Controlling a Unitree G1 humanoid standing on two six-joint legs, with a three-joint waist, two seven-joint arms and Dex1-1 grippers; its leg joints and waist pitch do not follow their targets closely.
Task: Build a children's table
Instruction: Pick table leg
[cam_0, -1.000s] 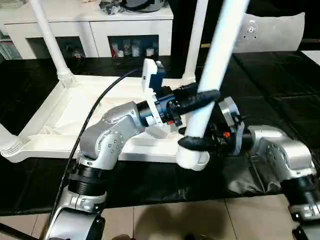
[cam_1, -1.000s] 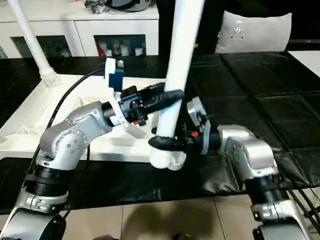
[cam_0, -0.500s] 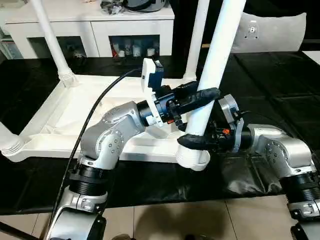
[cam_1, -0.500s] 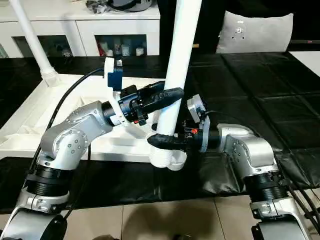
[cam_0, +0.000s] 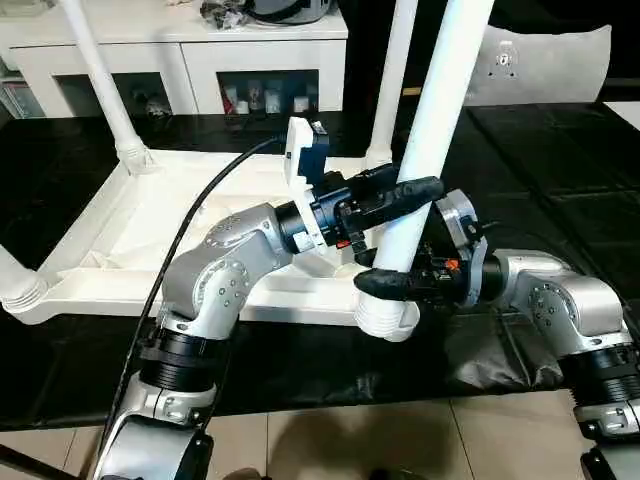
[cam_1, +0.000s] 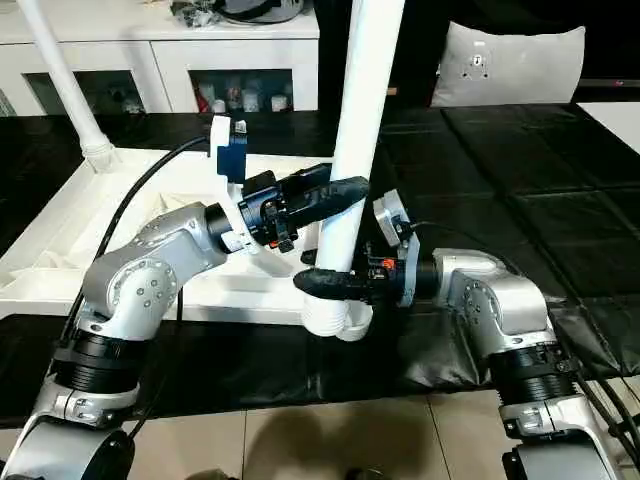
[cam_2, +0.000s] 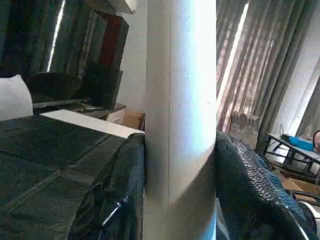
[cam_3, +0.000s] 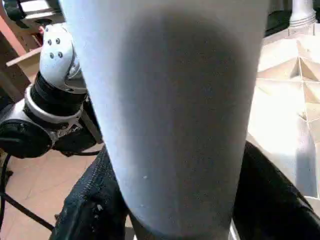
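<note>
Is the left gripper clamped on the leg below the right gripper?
No: the left gripper grips the leg higher up, and the right gripper holds it lower, just above the corner socket.

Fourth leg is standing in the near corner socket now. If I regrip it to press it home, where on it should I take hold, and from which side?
Grip the leg low on its shaft, just above the near corner socket, roughly where the right gripper holds it, below the left gripper. The tube is thickest there, and a low hold probably levers it least. Come in level from the sides; the tabletop blocks the far side.
</note>
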